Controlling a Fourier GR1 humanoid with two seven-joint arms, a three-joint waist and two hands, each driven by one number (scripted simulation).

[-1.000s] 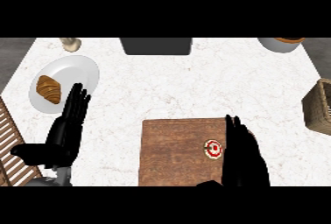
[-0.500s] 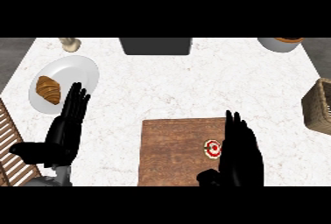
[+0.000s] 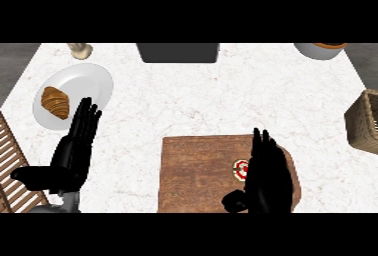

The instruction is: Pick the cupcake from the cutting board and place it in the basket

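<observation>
The right hand has edged left over the cupcake, its thumb drawn closer in.

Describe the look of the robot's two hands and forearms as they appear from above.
Both hands are glossy black, with slender segmented fingers and a rounded thumb. The left hand joins a grey forearm, glimpsed at the view's lower edge. The right hand shows only black; its forearm is out of view. No cables or markings show.

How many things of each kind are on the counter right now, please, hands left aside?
Cupcake: 1
Croissant: 1
Plate: 1
Cutting board: 1
Basket: 1
Dark box at the far edge: 1
Round container, far right: 1
Small beige item, far left: 1
Slatted wooden item, left edge: 1
Total: 9
</observation>
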